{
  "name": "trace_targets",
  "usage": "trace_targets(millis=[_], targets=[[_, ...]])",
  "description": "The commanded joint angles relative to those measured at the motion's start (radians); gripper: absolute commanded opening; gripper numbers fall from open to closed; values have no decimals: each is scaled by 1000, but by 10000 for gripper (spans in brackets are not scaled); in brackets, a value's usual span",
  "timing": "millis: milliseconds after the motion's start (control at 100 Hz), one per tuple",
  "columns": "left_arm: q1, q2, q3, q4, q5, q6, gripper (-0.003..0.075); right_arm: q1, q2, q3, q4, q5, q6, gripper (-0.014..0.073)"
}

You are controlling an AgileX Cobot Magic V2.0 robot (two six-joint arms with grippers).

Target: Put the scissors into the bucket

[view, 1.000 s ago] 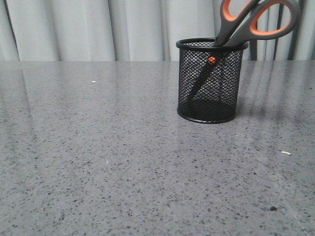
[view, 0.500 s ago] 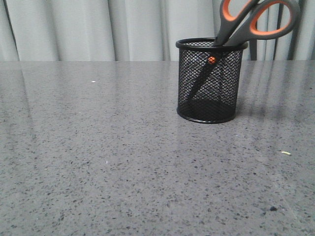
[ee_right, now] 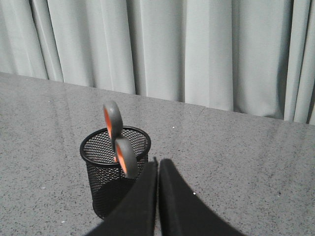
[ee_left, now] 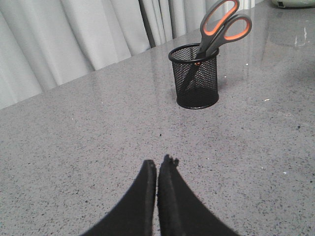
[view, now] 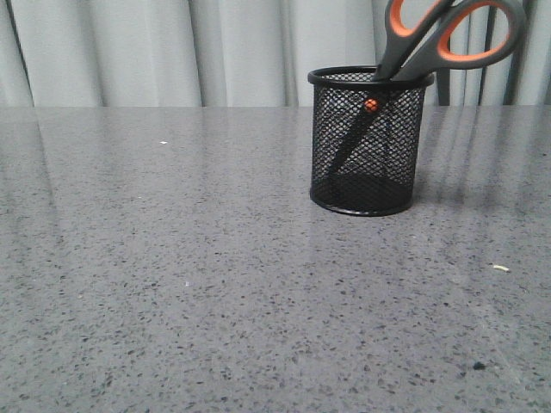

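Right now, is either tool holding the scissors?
No. The scissors stand blades-down in the bucket, while the left tool and right tool are shut on nothing.

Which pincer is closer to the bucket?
The right pincer: its tips sit beside the bucket. The left pincer is well back, with bare table between.

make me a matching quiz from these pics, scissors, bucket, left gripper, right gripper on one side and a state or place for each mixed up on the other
Things:
1. scissors
2. bucket
3. left gripper
4. right gripper

States or places:
A. shut on nothing, close beside the bucket
B. standing upright on the grey table
C. shut on nothing, far back from the bucket
D. blades down inside the mesh, handles leaning out over the rim

Pairs: 1-D, 2-B, 3-C, 4-A
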Motion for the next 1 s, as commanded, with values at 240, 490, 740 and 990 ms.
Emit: trace_targets(millis=[240,490,740,990], targets=[[3,13,-25,-27,-84,-11,-20,-2,6,-26,10,-82,-10,-45],[36,9,39,164,-189,-8,-20,-2,6,-26,10,-82,-10,-45],[244,-12,189,144,-311,-8,-20,-2,6,-26,10,-80,-10,-45],[388,-46,362,197,-614,-95,-20,-2,8,-26,10,-79,-10,-45]])
